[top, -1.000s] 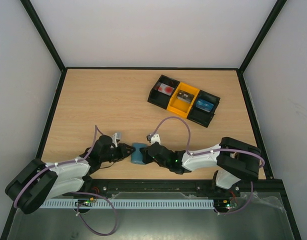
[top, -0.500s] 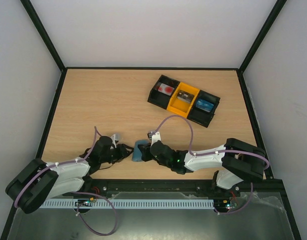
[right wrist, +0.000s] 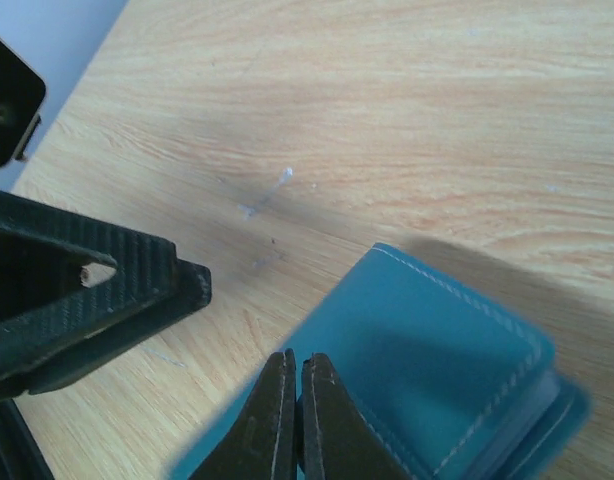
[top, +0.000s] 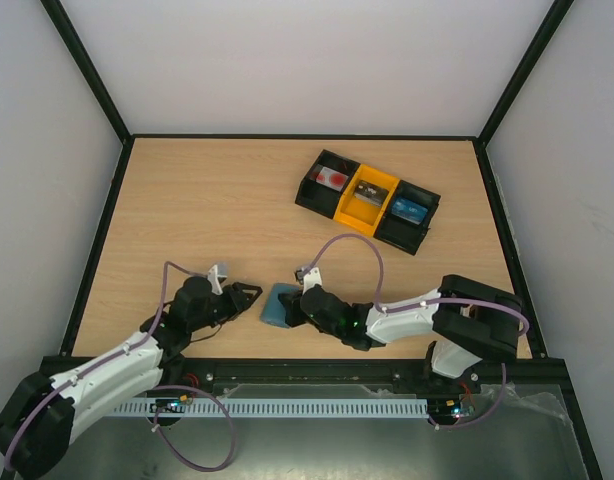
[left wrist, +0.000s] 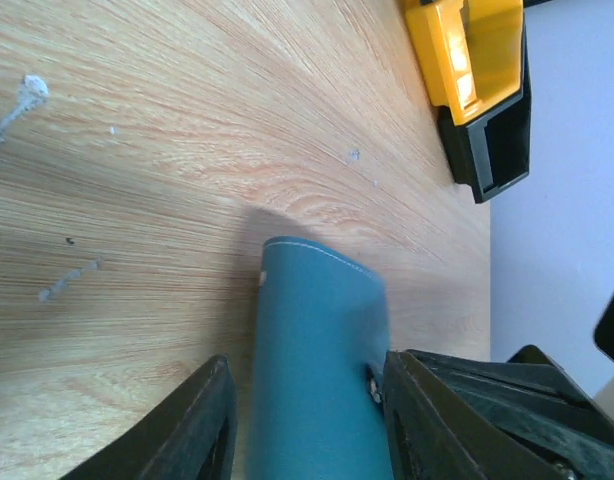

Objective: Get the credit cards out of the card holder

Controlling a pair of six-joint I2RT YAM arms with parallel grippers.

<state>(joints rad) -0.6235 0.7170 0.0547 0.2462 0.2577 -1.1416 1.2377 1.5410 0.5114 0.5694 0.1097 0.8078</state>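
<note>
A dusty-blue card holder (top: 277,306) is held above the middle of the tabletop's (top: 187,210) near edge. The three credit cards (top: 334,178) sit one per bin in a black-and-yellow tray (top: 307,193) toward the far right corner, so emptying looks finished. The left tool (left wrist: 309,362) is released, its fingers apart just short of the holder. The right tool (right wrist: 295,375) is clenched, gripping it. The next move probably means closing the left tool on the holder. No writing is legible.

The card holder (top: 278,305) is blue with pale stitches. The tray (top: 353,215) is black and yellow. The table (top: 187,200) is stripy light wood.
</note>
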